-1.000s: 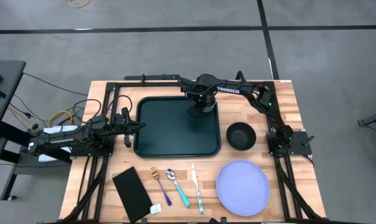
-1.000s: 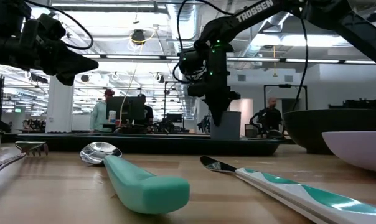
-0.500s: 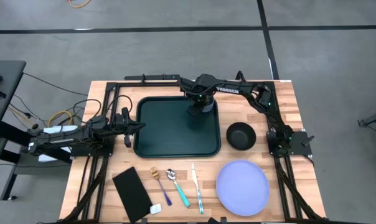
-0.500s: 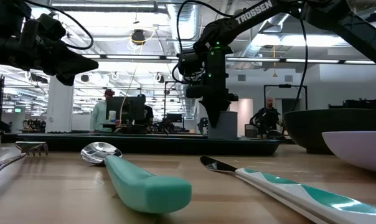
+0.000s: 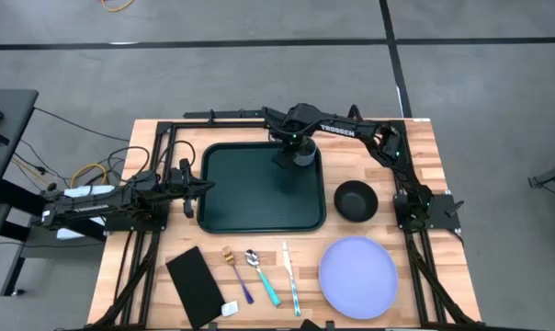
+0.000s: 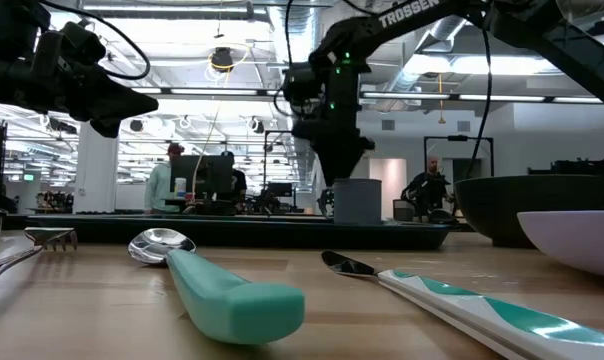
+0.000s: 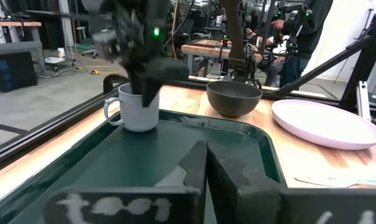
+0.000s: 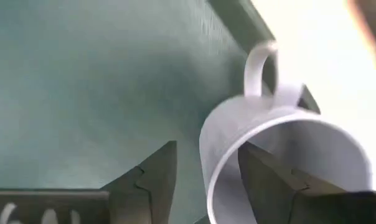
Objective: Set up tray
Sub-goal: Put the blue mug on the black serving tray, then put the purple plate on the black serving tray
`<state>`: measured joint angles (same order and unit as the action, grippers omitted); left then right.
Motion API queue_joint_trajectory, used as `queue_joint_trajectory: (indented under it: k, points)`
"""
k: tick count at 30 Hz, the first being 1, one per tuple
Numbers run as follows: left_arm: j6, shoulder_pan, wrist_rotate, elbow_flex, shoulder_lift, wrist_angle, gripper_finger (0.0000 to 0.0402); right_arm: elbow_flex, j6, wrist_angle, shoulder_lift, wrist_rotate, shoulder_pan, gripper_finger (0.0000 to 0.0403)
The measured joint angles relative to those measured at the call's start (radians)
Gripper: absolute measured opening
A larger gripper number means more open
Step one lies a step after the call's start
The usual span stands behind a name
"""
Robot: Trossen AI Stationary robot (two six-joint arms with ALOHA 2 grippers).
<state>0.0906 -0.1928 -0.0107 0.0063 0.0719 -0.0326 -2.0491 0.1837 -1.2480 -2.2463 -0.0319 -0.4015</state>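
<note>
The desk [image 5: 158,267] carries everything, and the tray [image 5: 250,188] is the landmark: dark green, sitting at the desk's middle towards the back. A white mug [image 5: 304,154] stands upright in the tray's far right corner, flat on the tray floor, handle turned towards the rim.

Just off the tray's right edge sits the black bowl [image 5: 356,200], and nearer the front on that side the lavender plate [image 5: 357,276]. In front of the tray lie the black napkin [image 5: 196,285], then the fork [image 5: 237,271], spoon [image 5: 262,274] and knife [image 5: 290,276] in a row, all outside the tray.

The right gripper [image 8: 203,171] hovers right above the mug, jaws apart, one finger over the mug's mouth and the other outside its wall, and from the low view the tips look just clear of the rim. The left gripper [image 7: 206,162] waits at the tray's left edge, jaws together, holding nothing.

My read: the mug is placed and the step in hand is a clean release. To do it well, the right gripper should rise straight up, jaws wide, so neither finger catches the rim or handle and tips the mug. Once well clear, it can swing to the bowl, the nearest piece not yet loaded.
</note>
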Motion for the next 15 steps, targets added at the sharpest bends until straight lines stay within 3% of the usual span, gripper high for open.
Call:
queue_joint_trajectory:
  k: [11,15]
  points:
    - [0.0,0.0,-0.001,0.0,0.0,0.0,0.0,-0.31,0.048,-0.311,0.002,-0.001,0.035,0.0163]
    - [0.0,0.0,-0.001,0.0,0.0,0.0,0.0,-0.252,0.096,-0.324,0.108,0.015,0.104,0.0159]
